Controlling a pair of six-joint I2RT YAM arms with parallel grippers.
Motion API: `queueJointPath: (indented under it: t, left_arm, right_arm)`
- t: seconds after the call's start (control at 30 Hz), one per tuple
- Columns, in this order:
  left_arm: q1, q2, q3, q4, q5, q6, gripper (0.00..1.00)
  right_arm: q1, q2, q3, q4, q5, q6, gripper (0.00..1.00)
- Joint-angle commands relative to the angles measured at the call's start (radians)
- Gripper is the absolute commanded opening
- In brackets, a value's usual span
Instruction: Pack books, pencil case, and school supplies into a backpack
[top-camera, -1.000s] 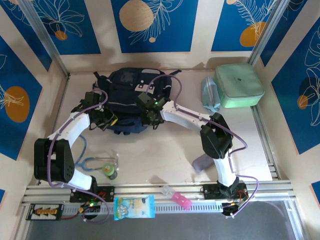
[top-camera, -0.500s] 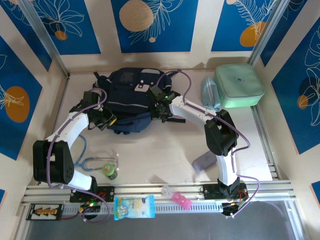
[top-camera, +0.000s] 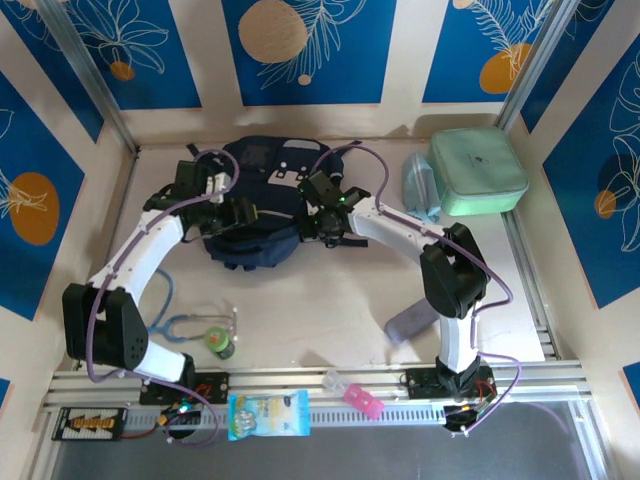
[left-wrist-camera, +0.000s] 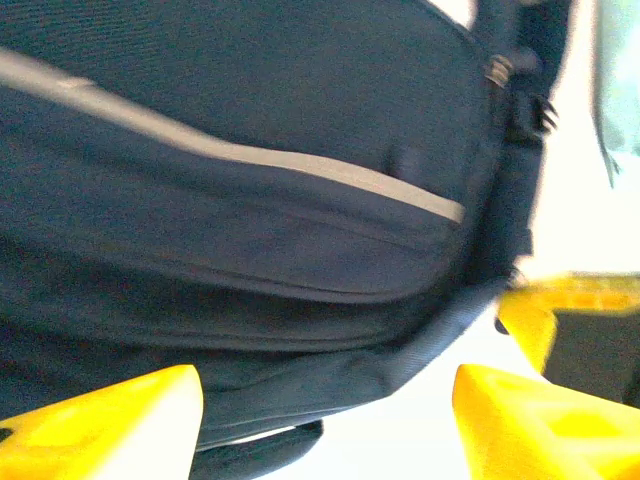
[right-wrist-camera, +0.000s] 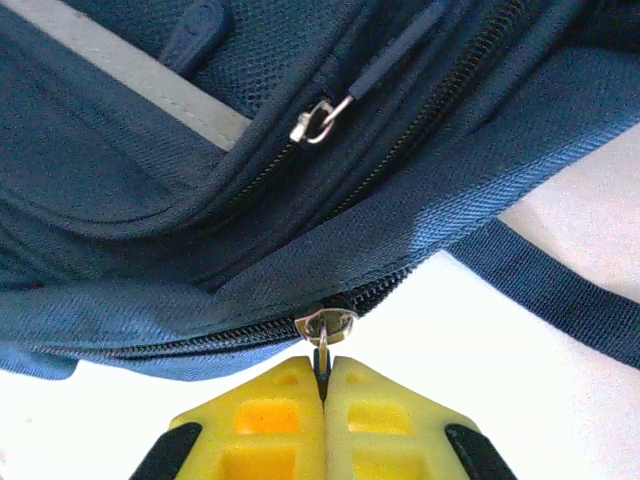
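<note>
Blue panels printed with leaves and orange discs wall in a pale table (top-camera: 330, 300). From above, we see the backpack (top-camera: 262, 190) lying at the far middle of it, with a mint-green case (top-camera: 478, 172) well apart at the far right. Our left gripper (top-camera: 243, 212) sits over the bag's left half and our right gripper (top-camera: 314, 224) is at its right side.

At the left wrist, our fingers (left-wrist-camera: 110, 420) stand wide apart just beside the navy fabric, holding nothing.

At the right wrist, our fingers (right-wrist-camera: 270, 420) are pressed shut on the metal zipper pull (right-wrist-camera: 324, 330). We judge this to be the zipper step, though we cannot tell whether it is opening or closing. Next, the left should pin the fabric so the right can draw the slider along without dragging the bag.
</note>
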Motion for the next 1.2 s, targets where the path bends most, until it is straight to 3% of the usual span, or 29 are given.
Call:
queueJointPath:
  t: [0.0,0.1,0.2,0.37,0.53,0.63,0.77,0.97,1.17]
  left_arm:
    - [-0.033,0.032,-0.003,0.093,0.124,0.208,0.67]
    - [-0.050,0.065,-0.028,0.213,0.187,0.290,0.66]
    - [-0.062,0.112,-0.027,0.221,0.257,0.372,0.64]
    - [-0.110,0.148,-0.058,0.210,0.196,0.509,0.62]
    - [-0.127,0.177,-0.049,0.140,0.230,0.577,0.55]
    - [-0.142,0.203,-0.047,0.114,0.182,0.604,0.51]
    - [-0.151,0.250,-0.007,0.053,0.092,0.633,0.42]
    - [-0.152,0.239,0.023,0.001,0.090,0.660,0.20]
    - [-0.143,0.183,0.040,-0.039,0.136,0.688,0.04]
  right_arm:
    - [-0.018,-0.061,-0.037,0.079,-0.107,0.021,0.00]
    - [-0.038,-0.069,-0.080,0.114,-0.133,0.037,0.00]
    - [-0.046,-0.077,-0.098,0.127,-0.158,0.037,0.00]
    - [-0.049,-0.086,-0.117,0.144,-0.183,0.024,0.00]
    - [-0.050,-0.079,-0.123,0.156,-0.200,0.034,0.00]
    - [-0.051,-0.075,-0.123,0.162,-0.207,0.040,0.00]
    - [-0.055,-0.074,-0.120,0.161,-0.210,0.040,0.00]
    - [-0.077,-0.077,-0.127,0.141,-0.191,0.020,0.00]
    - [-0.165,-0.059,-0.169,0.147,-0.138,-0.056,0.04]
